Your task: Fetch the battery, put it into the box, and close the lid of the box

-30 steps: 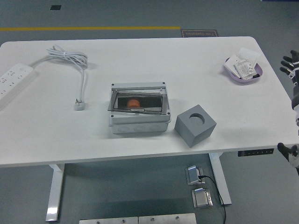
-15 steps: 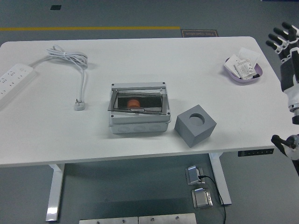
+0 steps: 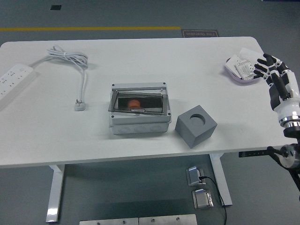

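Seeing the power strip [image 3: 14, 77] at the far left edge of the white table [image 3: 154, 61], its white cable [image 3: 70, 58] looping rightward and down to a plug [image 3: 80, 105] lying flat on the top. Mid-table I have the grey box [image 3: 139, 115]; its tinted lid [image 3: 139, 102] sits tilted over the opening, not seated flush. Through the lid I can make out something orange (round-ish, can't resolve it further) [image 3: 134, 103] inside the box, which I take as the battery. Just right of the box, apart from it, is a grey cube [image 3: 196, 126] with a round hole in its top face. Far right, near the table's back corner, a purple tray [image 3: 234, 75] holds white packets [image 3: 243, 66]. The right hand [image 3: 274, 75] hangs over the table's right edge, fingertips reaching the tray's right side and covering part of it; fingers [image 3: 262, 65] are spread and slightly bent, gripping nothing. Can't tell whether they touch the tray. No left arm on my feed.
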